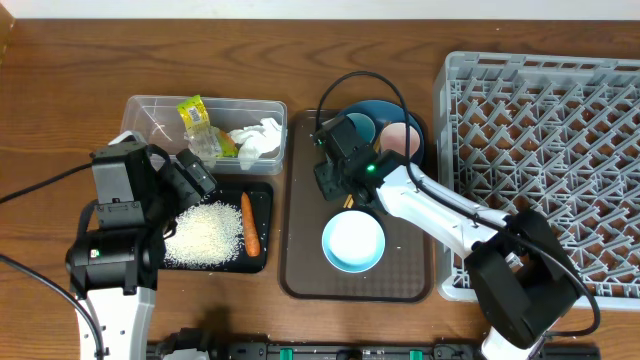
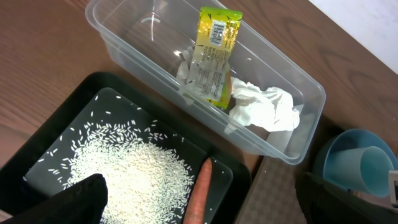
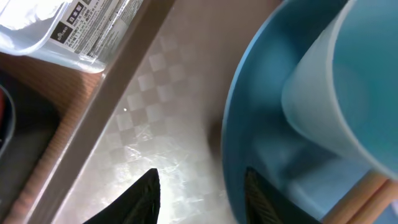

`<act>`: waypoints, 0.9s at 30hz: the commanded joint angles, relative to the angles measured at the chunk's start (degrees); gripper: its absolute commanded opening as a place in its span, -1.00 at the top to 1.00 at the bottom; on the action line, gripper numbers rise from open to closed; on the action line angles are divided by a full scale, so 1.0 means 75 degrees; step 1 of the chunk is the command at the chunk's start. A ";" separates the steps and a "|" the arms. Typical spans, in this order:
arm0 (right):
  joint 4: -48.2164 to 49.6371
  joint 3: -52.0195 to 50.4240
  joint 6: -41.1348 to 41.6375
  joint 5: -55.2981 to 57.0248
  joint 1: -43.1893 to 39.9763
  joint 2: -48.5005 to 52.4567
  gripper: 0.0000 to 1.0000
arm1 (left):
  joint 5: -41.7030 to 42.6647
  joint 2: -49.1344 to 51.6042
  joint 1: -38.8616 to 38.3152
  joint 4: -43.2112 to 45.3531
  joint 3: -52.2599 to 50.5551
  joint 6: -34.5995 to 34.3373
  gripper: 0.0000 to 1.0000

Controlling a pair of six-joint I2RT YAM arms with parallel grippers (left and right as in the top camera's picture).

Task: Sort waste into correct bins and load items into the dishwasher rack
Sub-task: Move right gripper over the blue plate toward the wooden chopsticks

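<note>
The clear tub (image 1: 150, 112) holds the yellow-green wrapper (image 1: 195, 115) and white tissue (image 1: 255, 140). The black tray (image 1: 262, 200) holds rice (image 1: 205, 235) and the carrot (image 1: 250, 222). My left gripper (image 1: 190, 175) is open and empty above the black tray; in the left wrist view its fingers (image 2: 208, 208) straddle the rice (image 2: 130, 168) and carrot (image 2: 199, 190). My right gripper (image 1: 335, 170) is open, and its fingers (image 3: 202, 196) straddle the left rim of the dark blue plate (image 3: 267, 124). The plate carries the light blue cup (image 3: 348, 93), the pink cup (image 1: 402, 140) and the chopsticks (image 3: 373, 193).
The brown serving tray (image 1: 300, 270) also bears the white-and-light-blue bowl (image 1: 353, 243) near its front. The grey dishwasher rack (image 1: 545, 170) stands at the right, touching the tray's edge. A cable loops over the plate.
</note>
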 commanded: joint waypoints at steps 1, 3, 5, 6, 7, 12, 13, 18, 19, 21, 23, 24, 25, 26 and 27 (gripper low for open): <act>-0.0003 0.0111 -0.0580 0.0201 0.0154 0.0067 0.13 | -0.0061 0.0009 0.0032 -0.0017 0.0175 0.0108 -0.98; -0.0020 0.0111 -0.0711 0.0198 0.0154 0.0082 0.12 | -0.0061 0.0009 0.0032 -0.0015 0.0175 0.0108 -0.98; -0.0032 0.0111 -0.0819 0.0195 0.0157 0.0082 0.12 | -0.0061 0.0009 0.0032 -0.0015 0.0175 0.0108 -0.98; -0.0067 0.0111 -0.0836 0.0195 0.0157 0.0085 0.11 | -0.0061 0.0009 0.0032 -0.0015 0.0175 0.0108 -0.98; -0.0093 0.0111 -0.0848 0.0195 0.0157 0.0085 0.11 | -0.0061 0.0009 0.0032 -0.0015 0.0175 0.0108 -0.98; -0.0122 0.0111 -0.0886 0.0012 0.0157 0.0085 0.12 | -0.0061 0.0009 0.0032 -0.0017 0.0175 0.0108 -0.98; -0.0140 0.0111 -0.0886 -0.0108 0.0157 0.0085 0.12 | -0.0061 0.0009 0.0032 -0.0015 0.0175 0.0108 -0.99; -0.0172 0.0108 -0.0883 -0.0463 0.0204 0.0085 0.14 | -0.0061 0.0009 0.0032 -0.0015 0.0175 0.0111 -0.98; -0.0198 0.0105 -0.0883 -0.0460 0.0248 0.0085 0.14 | -0.0061 0.0009 0.0032 -0.0015 0.0175 0.0108 -0.98; -0.0236 0.0105 -0.0883 -0.0460 0.0341 0.0085 0.14 | -0.0061 0.0009 0.0032 -0.0015 0.0175 0.0108 -0.98; -0.0239 0.0105 -0.0886 -0.0460 0.0449 0.0085 0.14 | -0.0061 0.0009 0.0032 -0.0015 0.0175 0.0108 -0.98; -0.0242 0.0105 -0.0886 -0.0428 0.0498 0.0085 0.14 | -0.0061 0.0009 0.0032 -0.0015 0.0175 0.0108 -0.98; -0.0239 0.0105 -0.0892 -0.0370 0.0548 0.0085 0.13 | -0.0061 0.0009 0.0032 -0.0017 0.0175 0.0108 -0.98; -0.0233 0.0105 -0.0895 -0.0239 0.0586 0.0085 0.12 | -0.0061 0.0009 0.0032 -0.0015 0.0175 0.0108 -0.98; -0.0221 0.0105 -0.0962 -0.0073 0.0615 0.0085 0.11 | -0.0061 0.0009 0.0032 -0.0017 0.0175 0.0108 -0.98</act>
